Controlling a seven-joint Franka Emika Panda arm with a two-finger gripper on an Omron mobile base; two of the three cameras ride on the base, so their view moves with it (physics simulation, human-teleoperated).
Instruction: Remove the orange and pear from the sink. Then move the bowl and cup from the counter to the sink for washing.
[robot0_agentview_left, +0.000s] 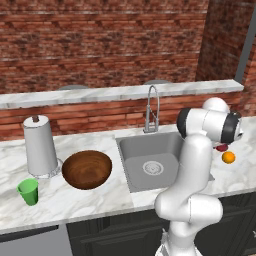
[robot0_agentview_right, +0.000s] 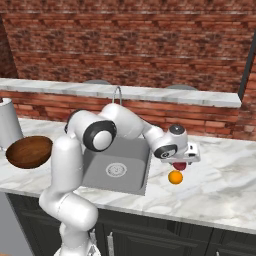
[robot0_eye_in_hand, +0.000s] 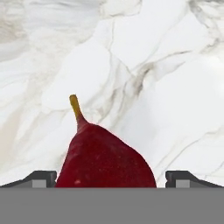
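The hand (robot0_agentview_right: 181, 164), fingers gripping the pear, hovers over the worktop (robot0_agentview_right: 225, 185) beside the orange (robot0_agentview_right: 175, 177); best lifted straight up, clear of the orange.

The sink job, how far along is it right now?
Done: the orange lies on the counter right of the sink. In hand: the pear hangs above the marble, held between the gripper fingers. Left: the bowl and cup stand on the counter.
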